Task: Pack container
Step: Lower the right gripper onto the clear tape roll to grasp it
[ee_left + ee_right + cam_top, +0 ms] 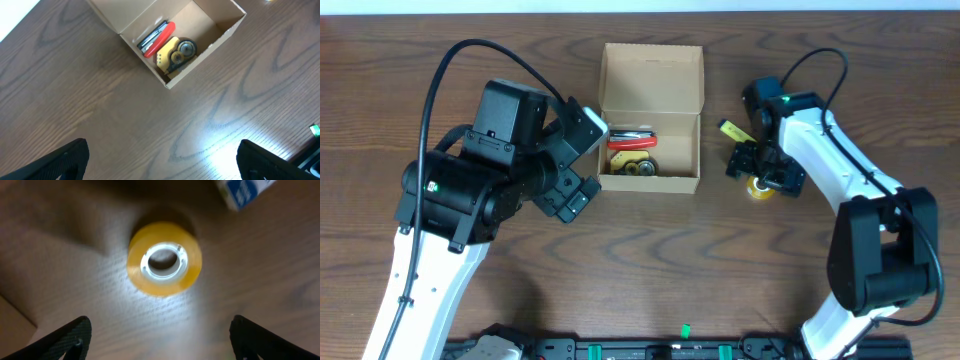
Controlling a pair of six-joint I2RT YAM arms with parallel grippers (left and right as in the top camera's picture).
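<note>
The tan cardboard container (650, 178) stands open at the table's middle, its flap lid (652, 75) folded back. Inside lie a red-handled tool (633, 140) and a yellow and black item (633, 163); both also show in the left wrist view, the tool (159, 38) and the yellow item (175, 51), in the container (220, 32). My left gripper (582, 158) is open and empty, just left of the container. My right gripper (760, 172) is open above a yellow tape roll (165, 259), which lies flat on the table, right of the container (758, 190).
A small yellow item (736, 131) lies on the table near the right gripper. A blue and white box corner (245, 191) shows beyond the tape roll in the right wrist view. A black rail (660, 350) runs along the table's front edge.
</note>
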